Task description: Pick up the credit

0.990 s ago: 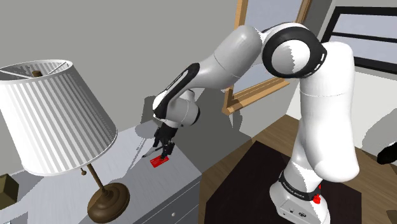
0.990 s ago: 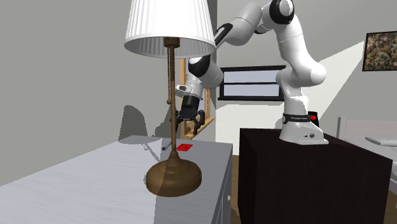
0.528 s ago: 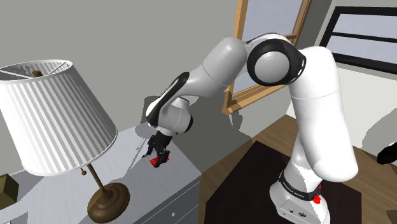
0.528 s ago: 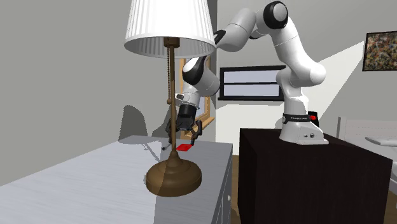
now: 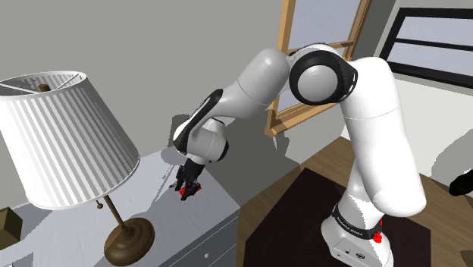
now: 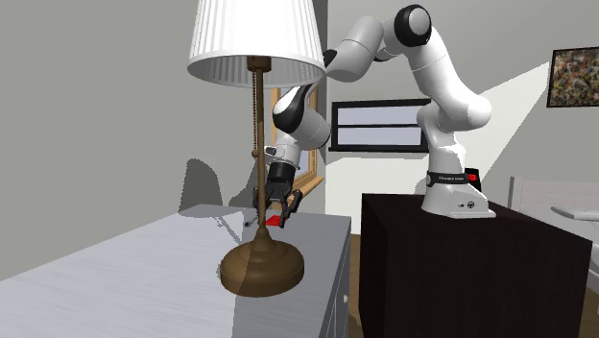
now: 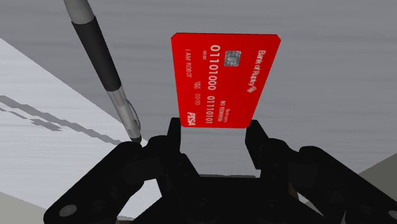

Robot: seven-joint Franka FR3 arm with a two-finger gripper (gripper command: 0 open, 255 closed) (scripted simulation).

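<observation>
Here the black claw (image 7: 215, 133) clasps a flat red card (image 7: 224, 73) — glossy, rectangular, white-lettered.

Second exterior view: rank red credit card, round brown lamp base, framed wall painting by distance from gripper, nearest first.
1. red credit card, clasped by black gripper.
2. round brown lamp base, same grey dresser top.
3. framed wall painting, upper right.

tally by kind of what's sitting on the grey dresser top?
lamp: 1
red card: 1
pen: 1
brown box: 1
total: 4
</observation>
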